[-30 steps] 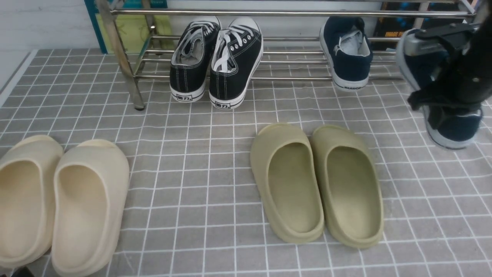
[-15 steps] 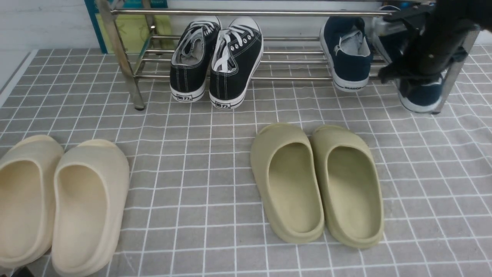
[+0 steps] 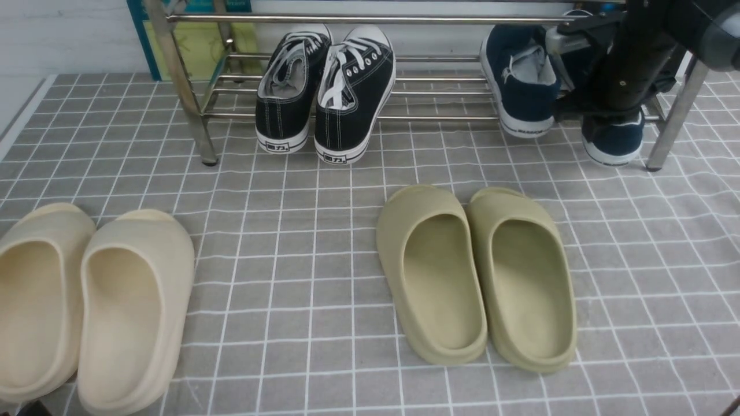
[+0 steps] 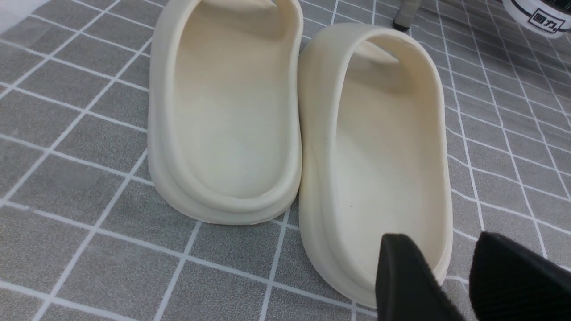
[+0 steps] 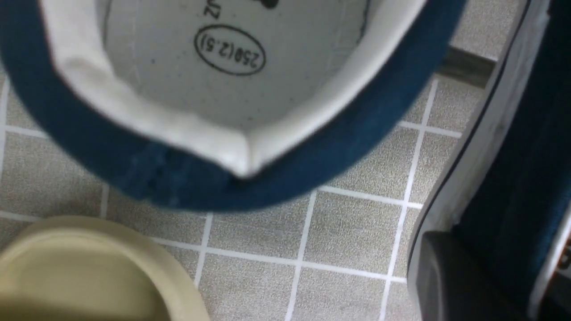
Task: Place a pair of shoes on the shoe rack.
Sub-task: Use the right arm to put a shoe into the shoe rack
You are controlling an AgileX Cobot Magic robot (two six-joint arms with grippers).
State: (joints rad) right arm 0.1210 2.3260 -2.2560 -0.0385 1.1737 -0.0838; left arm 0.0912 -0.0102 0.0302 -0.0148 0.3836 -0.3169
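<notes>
The rack (image 3: 370,19) already had one navy shoe (image 3: 523,86) on it, the second navy shoe (image 3: 614,138) sat at its right end clamped in the right tool (image 3: 610,110), so only letting go looked left; left tool (image 4: 459,285) hung apart, empty.

Bare bars of the rack (image 3: 439,118) lie open between the black sneakers (image 3: 325,95) and the navy shoes (image 3: 523,86) — the top rail crosses above. On the counter (image 3: 289,242), a wide lane runs clear between the cream slides (image 3: 136,312) and the olive slides (image 3: 439,271).
</notes>
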